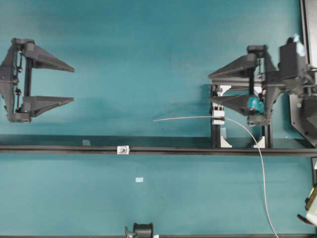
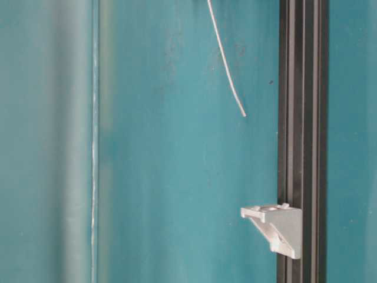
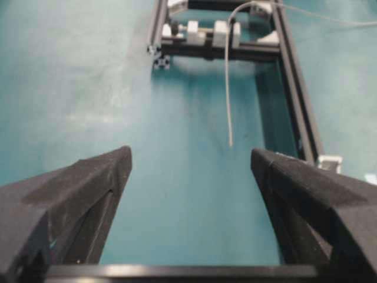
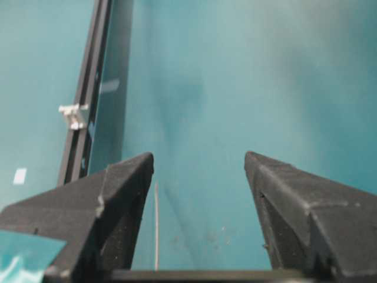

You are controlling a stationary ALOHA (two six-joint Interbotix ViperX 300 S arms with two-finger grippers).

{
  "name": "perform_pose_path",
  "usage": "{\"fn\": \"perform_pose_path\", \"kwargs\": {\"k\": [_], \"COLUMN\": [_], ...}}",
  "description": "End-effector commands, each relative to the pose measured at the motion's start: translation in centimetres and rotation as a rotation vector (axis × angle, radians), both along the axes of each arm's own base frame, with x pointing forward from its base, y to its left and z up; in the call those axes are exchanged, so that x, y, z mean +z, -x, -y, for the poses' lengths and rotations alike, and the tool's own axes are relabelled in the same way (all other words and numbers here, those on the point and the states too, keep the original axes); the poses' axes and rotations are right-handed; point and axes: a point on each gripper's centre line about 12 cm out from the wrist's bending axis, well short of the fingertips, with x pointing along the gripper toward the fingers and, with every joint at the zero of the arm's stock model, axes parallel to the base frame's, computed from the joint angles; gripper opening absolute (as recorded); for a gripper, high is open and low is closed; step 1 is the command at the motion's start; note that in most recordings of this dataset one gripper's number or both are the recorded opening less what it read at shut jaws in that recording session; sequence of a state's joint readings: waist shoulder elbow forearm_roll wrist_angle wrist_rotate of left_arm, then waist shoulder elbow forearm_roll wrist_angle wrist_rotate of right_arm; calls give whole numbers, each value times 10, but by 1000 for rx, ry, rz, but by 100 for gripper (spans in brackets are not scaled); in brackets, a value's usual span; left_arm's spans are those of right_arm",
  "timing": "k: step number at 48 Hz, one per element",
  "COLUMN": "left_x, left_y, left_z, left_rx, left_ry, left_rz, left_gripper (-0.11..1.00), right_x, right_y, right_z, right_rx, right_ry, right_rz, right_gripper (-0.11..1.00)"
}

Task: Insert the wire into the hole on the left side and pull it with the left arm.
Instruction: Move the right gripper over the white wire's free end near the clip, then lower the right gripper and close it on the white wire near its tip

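Wire [image 1: 198,118]: hair-thin, light, springy; free tip hangs well short of the hole [image 1: 122,149]. Likely slips and bends; grip just behind tip. Left tool [image 1: 73,85] and right tool [image 1: 210,87] both gape, empty.

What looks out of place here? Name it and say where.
Nothing is damaged or spilled. The one oddity: the wire sticks out from the clamp block with its free end hanging loose above the rail, well right of the small block with the hole, not threaded.
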State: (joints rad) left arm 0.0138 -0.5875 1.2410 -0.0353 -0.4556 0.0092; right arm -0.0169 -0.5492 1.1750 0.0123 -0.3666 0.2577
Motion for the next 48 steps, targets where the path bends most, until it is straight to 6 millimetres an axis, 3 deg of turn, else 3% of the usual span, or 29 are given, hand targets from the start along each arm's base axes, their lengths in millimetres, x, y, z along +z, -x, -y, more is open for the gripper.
{"fn": "perform_pose_path", "kwargs": {"k": [1, 17, 48], "left_x": [0, -16, -21], "left_y": [-4, -15, -19], "left_z": [-1, -1, -1], "left_rx": [3, 0, 0], "left_ry": [-4, -15, -16], "left_rz": [15, -47, -68], "left_gripper": [70, 70, 69], "right_x": [1, -26, -66], "right_y": [-12, -38, -63], "right_z": [-2, -11, -14], "right_rx": [6, 35, 27], "right_ry": [-10, -17, -51], "right_rz": [-6, -120, -255], "right_gripper": [71, 71, 71]}}
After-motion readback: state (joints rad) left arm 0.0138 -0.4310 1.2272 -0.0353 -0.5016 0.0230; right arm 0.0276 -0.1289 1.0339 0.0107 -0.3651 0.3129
